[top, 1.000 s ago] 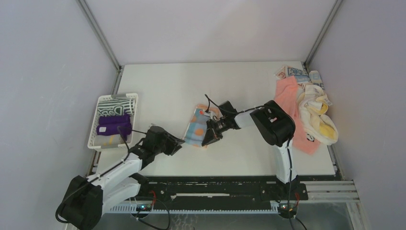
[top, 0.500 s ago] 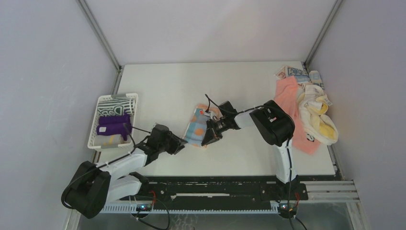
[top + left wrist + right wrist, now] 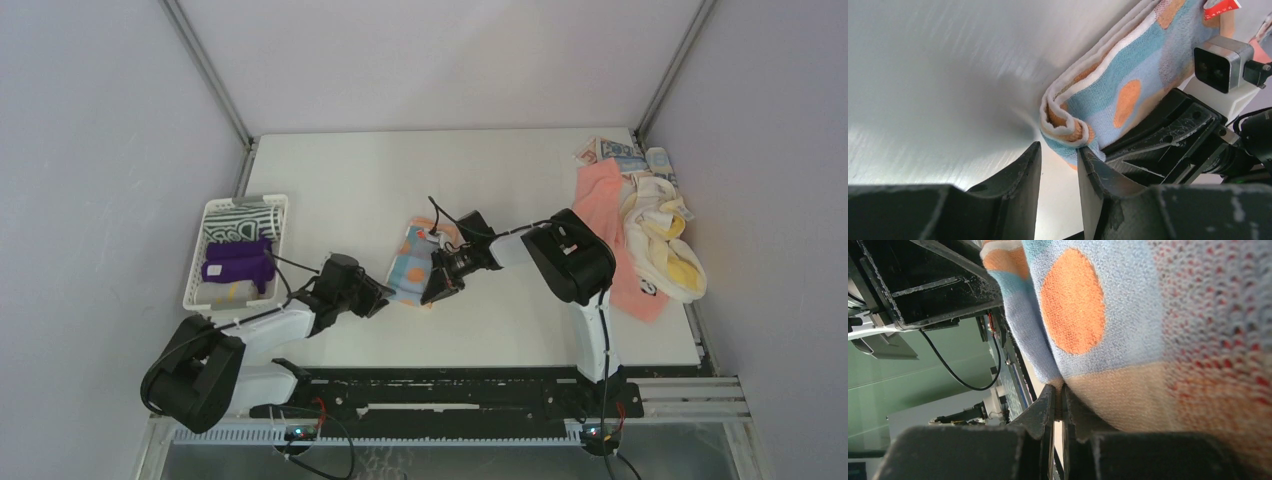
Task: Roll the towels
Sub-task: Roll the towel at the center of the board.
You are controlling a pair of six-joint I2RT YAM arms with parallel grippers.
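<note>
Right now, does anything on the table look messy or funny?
Yes. At the right side of the table, the pink towel and the cream-yellow towel lie crumpled in a loose heap, not rolled like the purple towel in the white basket. The cream-yellow one seems to reach the table's edge.

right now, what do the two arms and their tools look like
The left arm and right arm match: white links between bulky black joint housings, thin black cables looping near the wrists. The left tool and right tool are black, with flat tapered fingers scuffed pale at the edges. A silver camera sits on the right wrist's white bracket.
</note>
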